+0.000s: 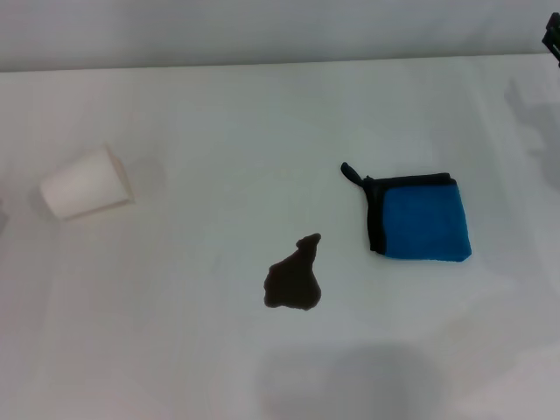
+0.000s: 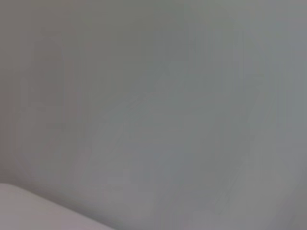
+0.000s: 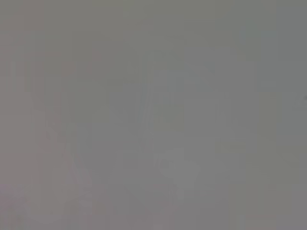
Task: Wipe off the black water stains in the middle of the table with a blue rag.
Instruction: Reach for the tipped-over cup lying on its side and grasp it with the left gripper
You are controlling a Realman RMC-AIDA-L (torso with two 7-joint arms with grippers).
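White matte table [image 1: 219, 114] fills nearly everything, pale wall behind the far edge. Small dark brown-black pear-shaped puddle [image 1: 293, 278] sits mid-table toward the near edge, narrow knob pointing toward the far edge. Folded square bright blue rag [image 1: 422, 219] with black edging and a small corner loop lies flat just right of it, not touching. White paper cup [image 1: 85, 184] lies tipped on its side near the left edge, well apart.

Only a dark sliver at the far right corner, likely the right arm; neither tool is visible, so I can't tell their opening or whether they hold anything. Both wrist views show blank grey.

Risks, my read:
- Rag is flat and folded: a pinch may lift one layer and unfold it.
- Puddle looks wet: a light pass could smear it wider.
- A wide leftward stroke could knock the cup rolling.
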